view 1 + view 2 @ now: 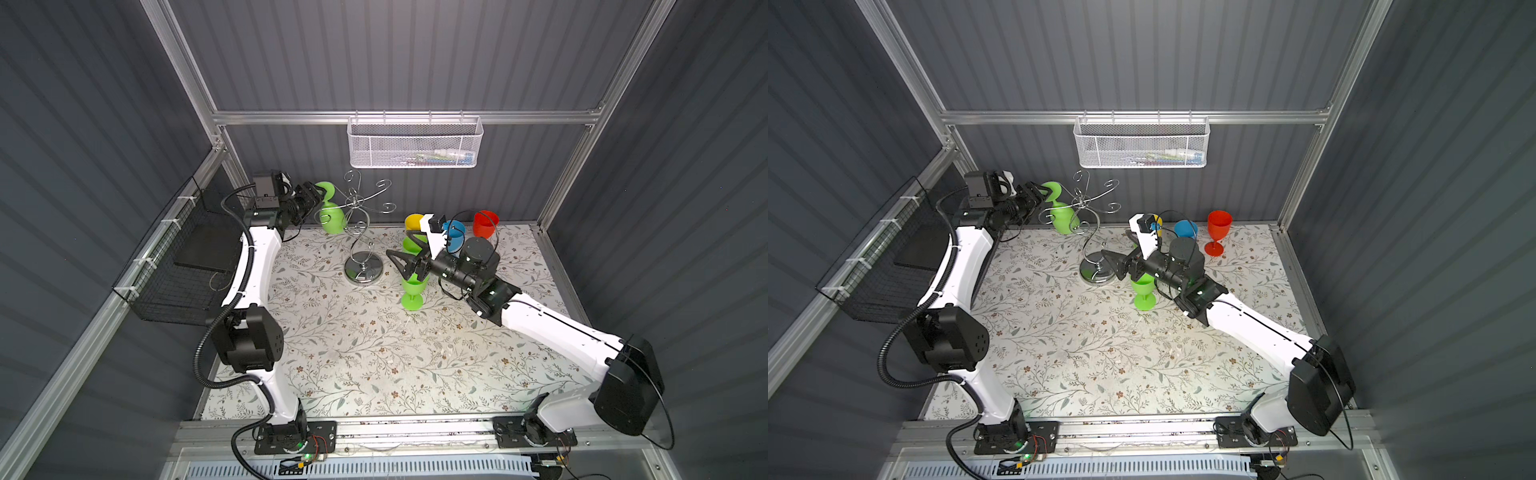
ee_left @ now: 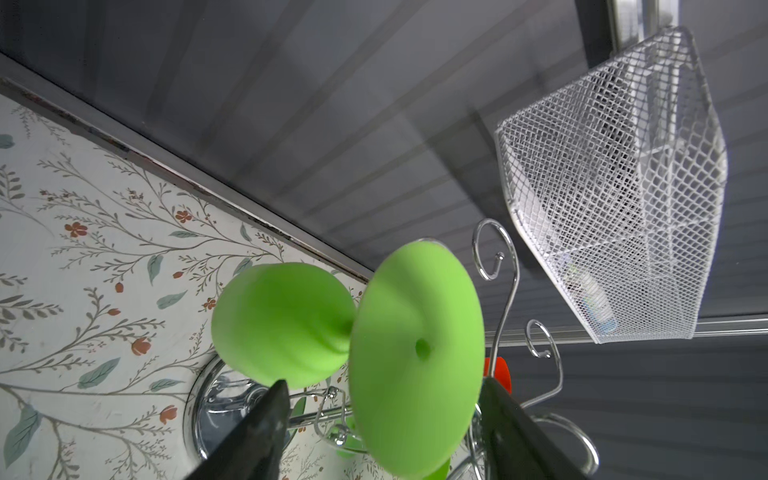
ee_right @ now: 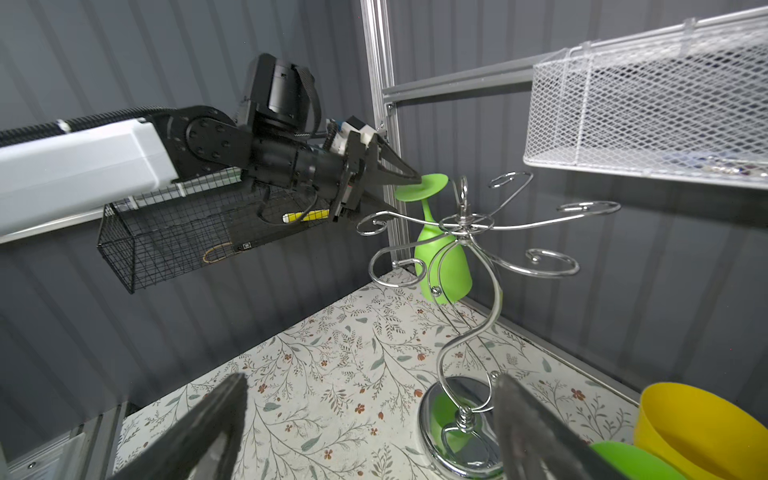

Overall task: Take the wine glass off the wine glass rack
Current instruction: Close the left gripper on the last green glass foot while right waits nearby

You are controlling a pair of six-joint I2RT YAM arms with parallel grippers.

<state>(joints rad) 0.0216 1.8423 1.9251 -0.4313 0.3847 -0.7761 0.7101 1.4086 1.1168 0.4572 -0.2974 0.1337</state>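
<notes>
Floral tabletop (image 1: 374, 353). Top view: wine glass (image 1: 332, 218) inverted on wine glass rack (image 1: 363, 268), upper centre-left; left gripper (image 1: 321, 195) straddling foot. Left wrist: jaws apart, not clamped. Right wrist: right gripper (image 3: 370, 380) spread, empty. Clamp foot squarely, slide out along rack arm.

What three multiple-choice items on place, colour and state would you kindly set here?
1. The white mesh basket is: A on the table; B hung on the back rail; C on the floor.
2. The wine glass on the wine glass rack is: A red; B blue; C green.
3. The right tool is: A open; B shut on a glass; C out of view.
Key: B, hooked over the rail; C, green bowl; A, fingers apart, nothing between.
</notes>
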